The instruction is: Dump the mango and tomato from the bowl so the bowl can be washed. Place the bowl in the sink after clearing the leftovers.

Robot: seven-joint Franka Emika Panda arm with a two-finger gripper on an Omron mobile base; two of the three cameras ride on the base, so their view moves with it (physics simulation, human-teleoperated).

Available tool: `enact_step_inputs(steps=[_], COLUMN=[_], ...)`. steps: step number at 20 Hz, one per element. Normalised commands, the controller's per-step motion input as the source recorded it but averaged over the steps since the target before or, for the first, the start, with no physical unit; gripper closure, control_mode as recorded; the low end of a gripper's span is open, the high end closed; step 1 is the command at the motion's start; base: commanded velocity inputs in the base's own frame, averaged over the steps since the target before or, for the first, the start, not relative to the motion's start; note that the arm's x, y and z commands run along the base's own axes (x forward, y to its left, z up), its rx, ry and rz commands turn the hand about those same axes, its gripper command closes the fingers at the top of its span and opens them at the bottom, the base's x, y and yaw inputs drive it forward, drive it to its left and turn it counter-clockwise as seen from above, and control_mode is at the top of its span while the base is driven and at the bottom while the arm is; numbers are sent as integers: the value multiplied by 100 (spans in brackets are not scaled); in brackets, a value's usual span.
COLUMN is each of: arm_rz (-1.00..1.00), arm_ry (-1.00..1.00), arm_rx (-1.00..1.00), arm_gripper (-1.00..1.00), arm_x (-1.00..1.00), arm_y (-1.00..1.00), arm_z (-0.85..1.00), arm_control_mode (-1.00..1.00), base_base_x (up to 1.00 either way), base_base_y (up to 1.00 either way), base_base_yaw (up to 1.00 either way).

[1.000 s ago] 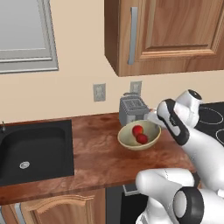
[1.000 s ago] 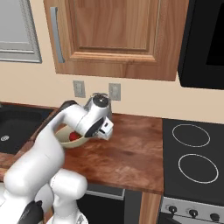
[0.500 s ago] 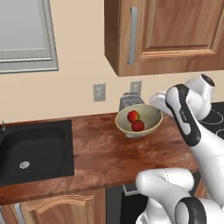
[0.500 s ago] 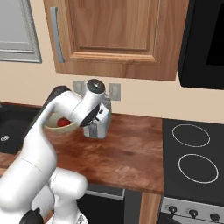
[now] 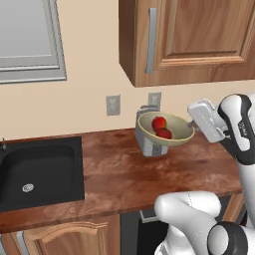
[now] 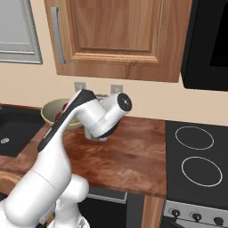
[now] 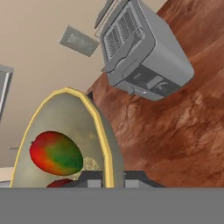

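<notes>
- The wooden counter [image 5: 119, 174] lies below the claw, running off to both sides of it.
- The sink [image 5: 40, 172], black with a silver drain, is set into the counter far from the claw, low at the left of the left base view.
- The toaster [image 7: 146, 57], grey, stands on the counter below and just beyond the claw, partly hidden behind the bowl in the left base view.
- The bowl [image 5: 172, 135], pale olive and glossy, is up off the counter, its rim pinched by the claw [image 7: 113, 179], whose two fingers are closed on the near edge.
- The mango [image 7: 56, 154], red and green, rests inside the bowl just ahead of the claw.
- The tomato [image 5: 164, 133], red, lies beside the mango in the bowl.
</notes>
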Motion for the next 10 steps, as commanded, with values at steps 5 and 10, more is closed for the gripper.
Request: enact_step_inputs(steps=[5, 10], arm_rz=[0, 0], arm_ry=[0, 0], arm_rx=[0, 0], arm_gripper=[100, 100], arm_x=[0, -13], arm_y=[0, 0], arm_z=[0, 0], arm_control_mode=[-100, 100], base_base_x=[0, -17], base_base_y=[0, 4], base_base_yaw=[0, 0])
